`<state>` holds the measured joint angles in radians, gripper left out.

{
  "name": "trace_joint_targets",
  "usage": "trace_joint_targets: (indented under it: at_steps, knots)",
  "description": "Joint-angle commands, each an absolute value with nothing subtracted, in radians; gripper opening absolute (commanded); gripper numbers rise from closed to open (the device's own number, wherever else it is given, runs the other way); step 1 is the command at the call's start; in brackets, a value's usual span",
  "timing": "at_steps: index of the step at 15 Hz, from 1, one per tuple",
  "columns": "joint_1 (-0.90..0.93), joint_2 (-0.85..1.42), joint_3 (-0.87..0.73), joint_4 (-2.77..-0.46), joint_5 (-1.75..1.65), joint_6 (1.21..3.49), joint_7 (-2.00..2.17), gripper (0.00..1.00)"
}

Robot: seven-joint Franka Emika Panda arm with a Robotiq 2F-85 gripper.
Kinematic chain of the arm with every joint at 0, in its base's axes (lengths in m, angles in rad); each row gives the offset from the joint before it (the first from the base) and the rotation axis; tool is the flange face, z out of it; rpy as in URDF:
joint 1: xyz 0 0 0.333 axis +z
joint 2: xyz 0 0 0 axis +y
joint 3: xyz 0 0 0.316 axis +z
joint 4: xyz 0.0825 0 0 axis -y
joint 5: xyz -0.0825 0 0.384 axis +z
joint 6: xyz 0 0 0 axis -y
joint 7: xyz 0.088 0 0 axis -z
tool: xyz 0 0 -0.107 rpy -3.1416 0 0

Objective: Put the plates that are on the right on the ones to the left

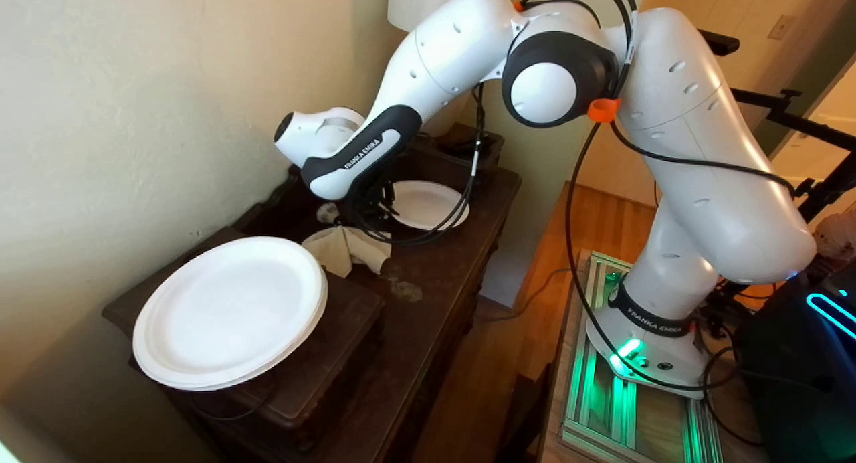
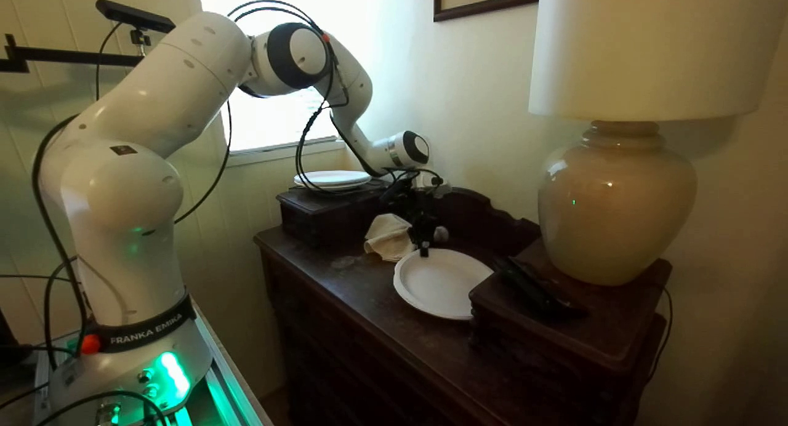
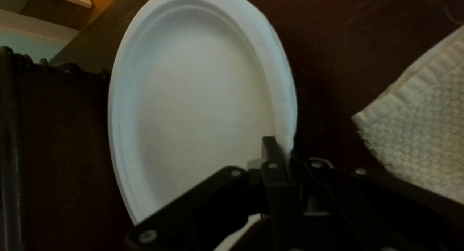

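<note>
The right-hand white plates lie at the dresser's far end in an exterior view (image 1: 431, 205) and beside the lamp's box in an exterior view (image 2: 446, 284). In the wrist view, these plates (image 3: 203, 84) show a doubled rim on one side; I cannot count them. The left-hand white plates (image 1: 231, 312) rest stacked on a raised box and also show in an exterior view (image 2: 332, 178). My gripper (image 3: 282, 149) has its fingers closed around the right-hand plates' rim, one finger inside and one outside. It also shows in an exterior view (image 2: 425, 244). The plates look at or near the dresser top.
A beige cloth (image 1: 348, 249) lies between the plate groups, close to the gripper in the wrist view (image 3: 420, 135). A large lamp (image 2: 615, 204) stands on a raised box (image 2: 554, 340) with a dark object (image 2: 535, 290). The wall runs behind the dresser (image 2: 357, 290).
</note>
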<state>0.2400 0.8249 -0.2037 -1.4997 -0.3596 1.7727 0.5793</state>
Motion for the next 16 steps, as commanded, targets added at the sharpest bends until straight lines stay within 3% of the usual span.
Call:
trace_joint_targets:
  at_steps: [1,16]
  knots:
    - [0.259,0.781,-0.189,-1.527,-0.408,1.73,0.586,0.05]
    - [0.395,0.729,-0.053,-1.461,-0.469,1.474,0.525,0.04]
